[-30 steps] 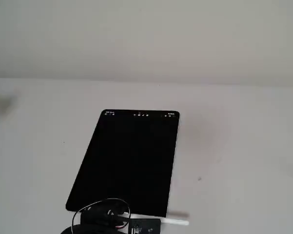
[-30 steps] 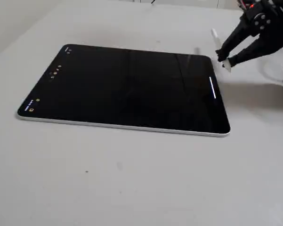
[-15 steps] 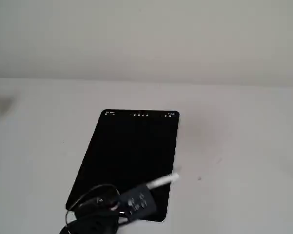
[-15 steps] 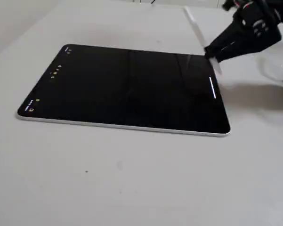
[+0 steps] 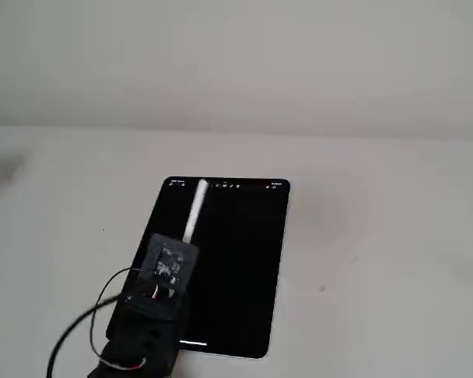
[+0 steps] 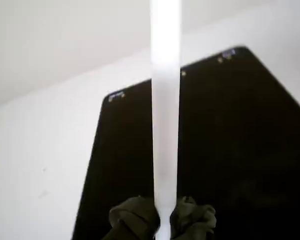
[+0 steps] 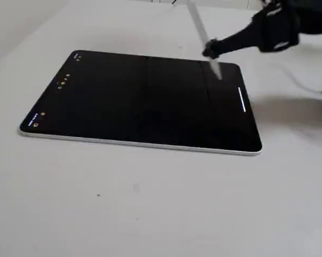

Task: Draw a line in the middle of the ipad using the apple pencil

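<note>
**benchwatcher:** Wrist view first, since it's the closest. At the bottom edge the tool [image 6: 162, 220] is seen clamped on the apple pencil [image 6: 165, 115], with dark padded fingertips [image 6: 130, 216] pressed to either side of the white shaft. The pencil is shown running straight up the middle and out past the top. Behind it the ipad [image 6: 229, 145] is laid flat, black screen, with tiny icons along its far short edge.

**so101_fan:** Same grip is seen from the side. In a fixed view the tool [image 7: 210, 49] is reached in from the right, closed on the pencil [image 7: 203, 37], which is tilted, its lower tip held over the right part of the ipad [image 7: 139, 101]. Whether the tip is touching the glass can't be told. A short white line [image 7: 241, 100] is shown near the tablet's right short edge, apart from the tip. Icons are lined along the left short side.

**benchwatcher:** And from the other fixed view, the tool [image 5: 187, 240] is placed over the left half of the ipad [image 5: 236, 268], with the pencil [image 5: 194, 211] pointed away toward the far icon edge. A faint white mark is visible by the near edge. Everything is set on a plain pale bench [image 5: 378, 236], with a blank wall [image 5: 236, 63] behind.
</note>
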